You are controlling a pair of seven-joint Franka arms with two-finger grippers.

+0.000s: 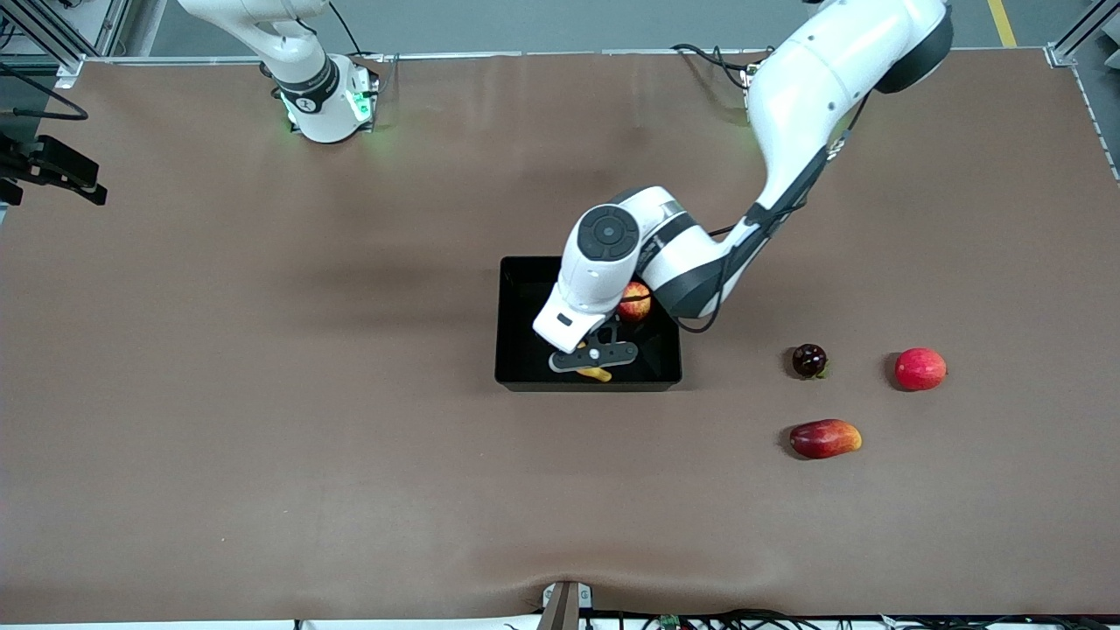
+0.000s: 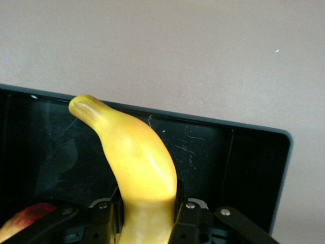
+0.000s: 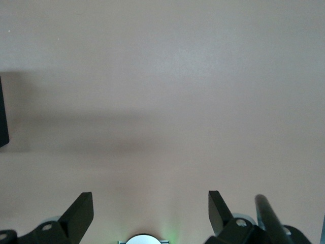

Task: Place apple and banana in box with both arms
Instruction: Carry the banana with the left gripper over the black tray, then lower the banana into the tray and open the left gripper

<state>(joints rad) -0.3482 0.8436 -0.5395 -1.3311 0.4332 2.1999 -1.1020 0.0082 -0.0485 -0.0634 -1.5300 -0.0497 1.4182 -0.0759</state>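
The black box lies mid-table. Inside it, the red-and-yellow apple rests by the wall toward the left arm's end; a red-yellow edge of the apple shows in the left wrist view. My left gripper is above the box and is shut on the yellow banana. In the left wrist view the banana sticks out from between the fingers of the left gripper over the box's floor. My right gripper hangs open over bare table, holding nothing.
Three fruits lie toward the left arm's end of the table: a dark round one, a smooth pink-red one and an elongated red-and-yellow one nearer the camera. Black equipment juts in at the right arm's end.
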